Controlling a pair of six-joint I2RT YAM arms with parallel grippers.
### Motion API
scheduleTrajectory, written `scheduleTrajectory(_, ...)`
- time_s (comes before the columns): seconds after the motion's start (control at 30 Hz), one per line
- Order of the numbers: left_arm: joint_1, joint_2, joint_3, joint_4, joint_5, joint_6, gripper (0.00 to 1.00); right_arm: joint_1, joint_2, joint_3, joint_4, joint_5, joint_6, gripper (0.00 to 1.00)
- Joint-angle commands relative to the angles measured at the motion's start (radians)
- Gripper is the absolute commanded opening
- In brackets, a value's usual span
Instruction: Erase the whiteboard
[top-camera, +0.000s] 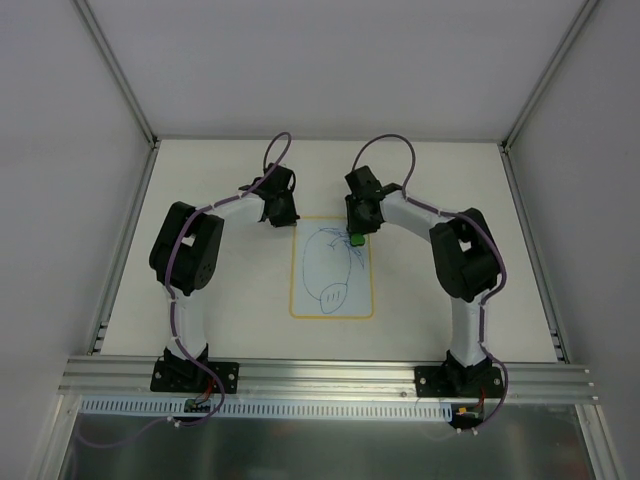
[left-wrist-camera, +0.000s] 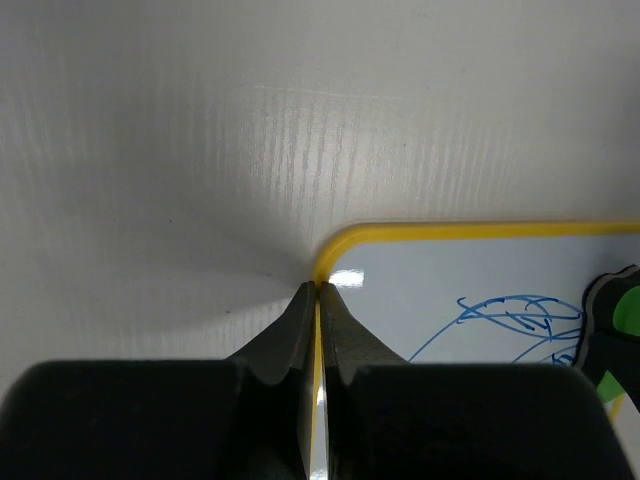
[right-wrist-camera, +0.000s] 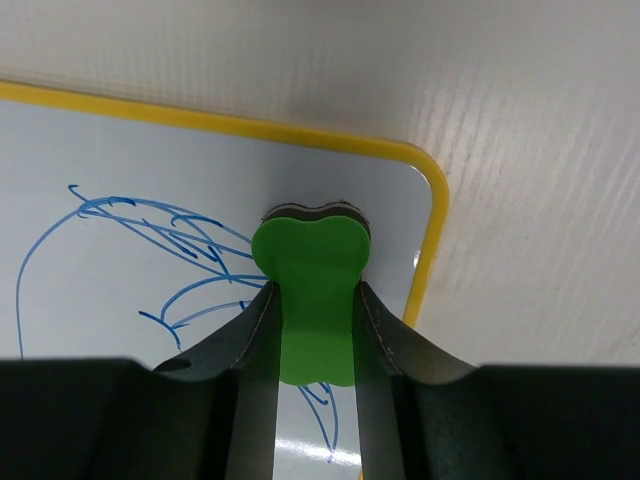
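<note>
Right wrist view shows the right claw (right-wrist-camera: 315, 290) clamped on the green eraser (right-wrist-camera: 310, 255), which seems to rest on the whiteboard (right-wrist-camera: 120, 150) near its far right corner, beside the blue scribbles (right-wrist-camera: 150, 235). If the eraser twists in that narrow grip or rides over the yellow border, strokes would likely be missed. Left wrist view alone shows the left claw (left-wrist-camera: 316, 295) clenched on the board's yellow edge, tips down at the far left corner, so a hard wipe should not slide the board across the bench (top-camera: 220, 320). Only the top view shows the whole drawing, with the board lying flat between the arms.
</note>
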Motion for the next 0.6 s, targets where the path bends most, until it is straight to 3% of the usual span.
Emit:
scheduleTrajectory(0.0, -0.022, 0.037, -0.034, -0.049, 0.075, -0.051, 0.0, 0.047, 0.082, 0.051, -0.076, -0.001, -0.018, 0.0)
scheduleTrajectory(0.3, -0.038, 0.026, -0.054, -0.04, 0.072, -0.081, 0.0, 0.177, 0.211, 0.266, -0.203, 0.03, -0.018, 0.0)
scheduleTrajectory(0.57, -0.035, 0.02, -0.066, -0.042, 0.029, -0.094, 0.0, 0.13, 0.176, 0.199, -0.225, 0.124, 0.019, 0.0)
